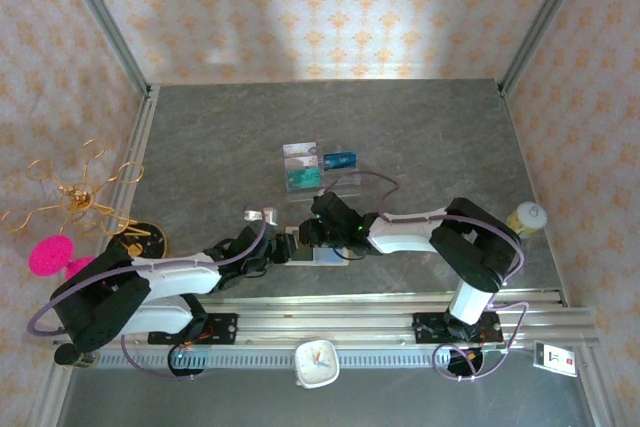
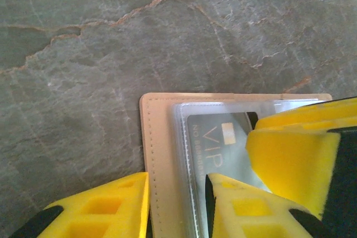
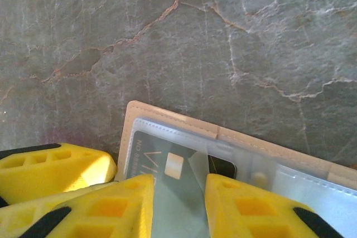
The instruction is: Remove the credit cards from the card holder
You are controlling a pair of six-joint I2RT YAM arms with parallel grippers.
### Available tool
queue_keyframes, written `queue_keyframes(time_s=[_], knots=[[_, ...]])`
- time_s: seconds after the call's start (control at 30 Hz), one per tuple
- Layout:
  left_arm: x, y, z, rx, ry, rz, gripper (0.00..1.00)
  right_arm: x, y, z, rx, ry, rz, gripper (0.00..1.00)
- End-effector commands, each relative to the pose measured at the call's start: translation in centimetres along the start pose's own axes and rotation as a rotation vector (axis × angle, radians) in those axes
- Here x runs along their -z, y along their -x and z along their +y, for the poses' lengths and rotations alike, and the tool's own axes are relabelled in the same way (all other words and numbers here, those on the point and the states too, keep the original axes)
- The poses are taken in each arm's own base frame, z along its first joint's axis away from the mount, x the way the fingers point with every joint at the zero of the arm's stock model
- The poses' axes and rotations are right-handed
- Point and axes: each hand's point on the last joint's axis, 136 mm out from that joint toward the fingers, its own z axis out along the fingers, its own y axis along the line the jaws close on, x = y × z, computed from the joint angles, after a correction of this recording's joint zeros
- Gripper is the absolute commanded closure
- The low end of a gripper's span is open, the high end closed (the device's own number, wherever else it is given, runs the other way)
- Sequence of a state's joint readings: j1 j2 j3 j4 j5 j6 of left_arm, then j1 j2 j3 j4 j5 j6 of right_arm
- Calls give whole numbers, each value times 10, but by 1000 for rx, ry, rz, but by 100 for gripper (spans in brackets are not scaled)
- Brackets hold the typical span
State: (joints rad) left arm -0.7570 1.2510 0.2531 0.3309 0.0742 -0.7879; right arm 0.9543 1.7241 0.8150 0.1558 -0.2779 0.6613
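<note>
Left gripper (image 2: 177, 185) & right gripper (image 3: 179, 185) stood part-open, nothing held, straddling card holder (image 2: 156, 137) nr tabletop's (image 1: 200, 147) near edge. Risk: VIP card (image 3: 162, 160) could jam in sleeve (image 3: 312, 193), dragging holder.

A table (image 1: 220, 137) topped in grey stone-look sheet with rust-brown veins fills the floor of a small booth. Three walls close it in, the back wall (image 1: 320, 7), left wall (image 1: 50, 97) and right wall (image 1: 590, 97), all papered cream with an orange floral motif and joined by slanting aluminium posts (image 1: 105, 17). A softer, paler patch of light falls across the back wall, and a ribbed aluminium rail (image 1: 350, 319) runs along the table's near edge.
</note>
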Motion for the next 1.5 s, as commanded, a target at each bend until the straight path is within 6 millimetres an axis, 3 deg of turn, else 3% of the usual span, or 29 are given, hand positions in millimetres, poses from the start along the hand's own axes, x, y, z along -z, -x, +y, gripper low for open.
queue_keyframes(time_s=[0.0,0.33,0.63,0.87,1.03,1.13,1.3,1.47], knots=[[-1,-3,2,25,-13,7,68,-5,-3,-18,-38,-80,3,70],[6,-2,3,41,-19,-5,67,13,-3,-43,-30,-226,-48,68],[17,11,-10,53,-66,-47,67,24,5,-31,-6,-227,-95,60],[18,22,-23,25,-81,-60,66,37,8,-44,-20,-294,-132,56],[13,32,-32,-13,-81,-78,65,53,16,-38,-25,-258,-185,55],[6,39,-42,-59,-78,-74,63,57,10,-35,-31,-223,-165,59],[-13,37,-53,-123,-63,-28,60,58,-20,-48,-64,-196,-87,67],[-26,31,-45,-181,11,-12,60,59,-37,-63,-43,-213,-35,76]])
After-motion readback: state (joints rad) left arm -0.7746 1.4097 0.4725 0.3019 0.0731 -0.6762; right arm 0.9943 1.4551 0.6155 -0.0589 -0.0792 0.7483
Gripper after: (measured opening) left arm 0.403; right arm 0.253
